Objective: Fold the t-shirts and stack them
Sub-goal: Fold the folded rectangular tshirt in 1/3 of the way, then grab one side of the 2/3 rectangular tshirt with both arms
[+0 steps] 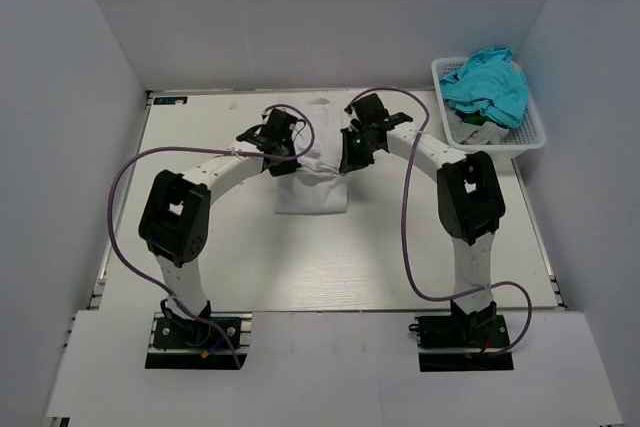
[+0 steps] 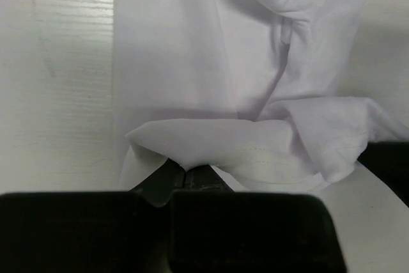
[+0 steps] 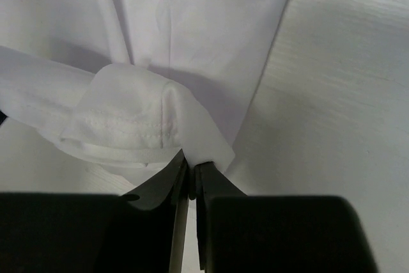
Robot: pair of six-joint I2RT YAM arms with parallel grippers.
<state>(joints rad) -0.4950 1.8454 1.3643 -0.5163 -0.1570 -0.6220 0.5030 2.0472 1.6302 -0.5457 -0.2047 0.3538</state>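
**Both arms at the fold of the t-shirt, one on each side**

The white t-shirt (image 1: pixel 312 195) lies about in the middle of the table (image 1: pixel 330 267), a little nearer to the far edge than to the near edge. It is already narrowed to a band, and the long axis of this band runs from the far edge toward the near edge.

The left gripper (image 2: pixel 185 169) is at the left side of the band. Its jaws are pressed together and pinch a doubled flap of the cloth right at their tips. The right gripper (image 3: pixel 192 169) is at the right side, about opposite to it. Its jaws stand only a thin slit apart, and a hemmed corner of the shirt sits at their tips. Whether this corner is really clamped or only rests there, I cannot tell.

The line from one gripper to the other therefore crosses the band, parallel to the near edge. Each arm is nearer to its own side of the shirt, and neither one reaches across. I judge that the coming move depends on this: both corners should travel together along the long axis, otherwise the fold will become crooked.

A white basket (image 1: pixel 538 127) stands in the far right corner of the table, well apart from the shirt, with a turquoise cloth (image 1: pixel 490 82) on top.
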